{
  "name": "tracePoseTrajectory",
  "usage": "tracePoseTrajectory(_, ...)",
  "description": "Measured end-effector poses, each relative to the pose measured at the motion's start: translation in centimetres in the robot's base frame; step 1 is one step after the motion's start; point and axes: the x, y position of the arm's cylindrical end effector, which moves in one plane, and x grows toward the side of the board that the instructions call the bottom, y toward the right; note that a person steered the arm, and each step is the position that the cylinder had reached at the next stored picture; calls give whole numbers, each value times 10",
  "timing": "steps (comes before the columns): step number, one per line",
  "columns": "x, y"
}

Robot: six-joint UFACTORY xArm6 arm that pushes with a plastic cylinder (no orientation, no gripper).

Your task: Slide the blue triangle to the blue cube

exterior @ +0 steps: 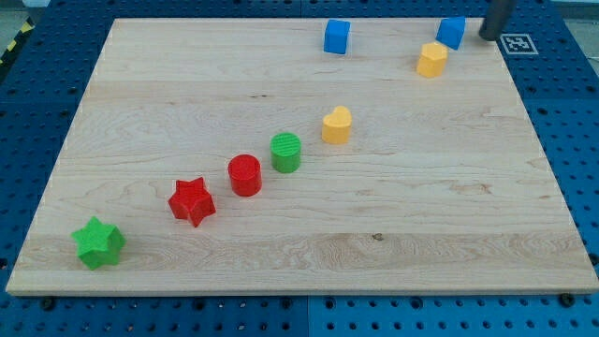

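Observation:
The blue triangle [451, 32] sits near the board's top right corner. The blue cube [337, 36] stands at the top edge, well to the view's left of the triangle. My tip [488, 38] is just to the right of the blue triangle, near the board's right edge, with a small gap between them. Only the lower part of the rod shows at the view's top. A yellow hexagon block [431, 59] lies just below and left of the triangle.
A diagonal row runs from the middle to the bottom left: yellow heart [337, 124], green cylinder [286, 152], red cylinder [245, 174], red star [192, 200], green star [98, 242]. The wooden board [421, 234] rests on a blue perforated table.

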Motion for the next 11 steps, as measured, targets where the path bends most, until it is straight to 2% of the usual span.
tracePoseTrajectory(1,-1,-43)
tracePoseTrajectory(2,-8,-62)
tracePoseTrajectory(5,-35,-63)
tracePoseTrajectory(7,-25,-72)
tracePoseTrajectory(11,0,-166)
